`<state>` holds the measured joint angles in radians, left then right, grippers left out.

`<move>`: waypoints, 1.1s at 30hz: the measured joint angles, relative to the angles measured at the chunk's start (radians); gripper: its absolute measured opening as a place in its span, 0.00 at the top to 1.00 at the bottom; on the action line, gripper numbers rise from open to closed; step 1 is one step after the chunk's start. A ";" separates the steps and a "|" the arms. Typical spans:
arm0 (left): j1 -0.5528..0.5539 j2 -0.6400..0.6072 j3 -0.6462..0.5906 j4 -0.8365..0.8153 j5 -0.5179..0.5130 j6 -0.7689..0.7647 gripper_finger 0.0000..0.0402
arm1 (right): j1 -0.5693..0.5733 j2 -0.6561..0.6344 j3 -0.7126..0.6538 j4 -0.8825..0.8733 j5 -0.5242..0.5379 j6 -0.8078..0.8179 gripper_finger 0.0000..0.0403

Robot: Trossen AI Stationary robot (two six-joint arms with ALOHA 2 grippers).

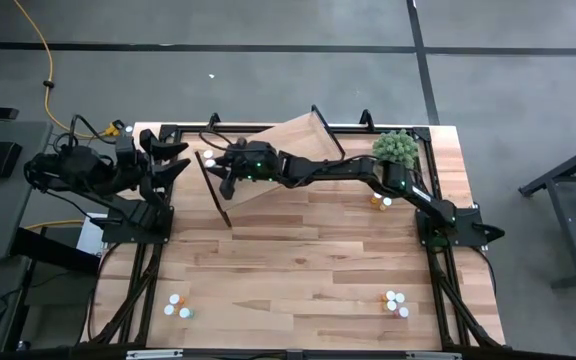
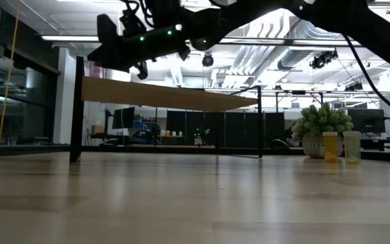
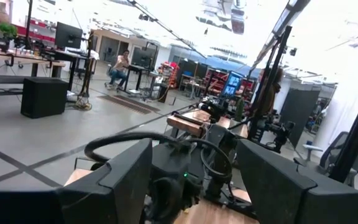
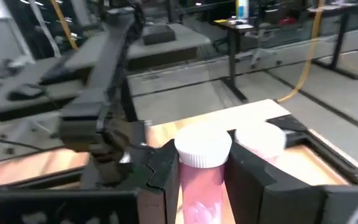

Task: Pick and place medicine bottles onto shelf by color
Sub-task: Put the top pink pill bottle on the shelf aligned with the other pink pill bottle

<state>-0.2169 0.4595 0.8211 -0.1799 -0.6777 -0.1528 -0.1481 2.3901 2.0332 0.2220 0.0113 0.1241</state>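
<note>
A pink bottle (image 4: 201, 168) with a white cap stood upright between the right end effector's (image 1: 220, 172) fingers (image 4: 157, 171), clamped on its body. A second pink bottle (image 4: 260, 146) stood just beyond it on the shelf (image 1: 288, 150), at its far left end, so the held one, I judged, needed only lowering beside its match. The left end effector (image 1: 173, 160) waited nearby with fingers spread wide. More bottles (image 1: 395, 302) lay at the surface's (image 1: 298, 270) near edge.

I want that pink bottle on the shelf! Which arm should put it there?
The right arm. Its end effector is shut on the pink bottle and reaches over the shelf. The left end effector sits back at the table's left edge, holding nothing.
</note>
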 joint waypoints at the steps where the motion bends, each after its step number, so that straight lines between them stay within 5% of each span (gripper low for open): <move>1: 0.000 0.000 0.000 0.000 0.000 0.000 0.44 | -0.001 0.000 -0.001 -0.002 0.008 -0.001 0.77; 33: 0.000 0.002 0.000 0.004 -0.008 0.000 0.44 | -0.004 0.034 -0.002 0.030 0.046 0.007 0.77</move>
<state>-0.2165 0.4610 0.8207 -0.1760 -0.6861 -0.1528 -0.1524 2.4245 2.0308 0.2524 0.0572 0.1308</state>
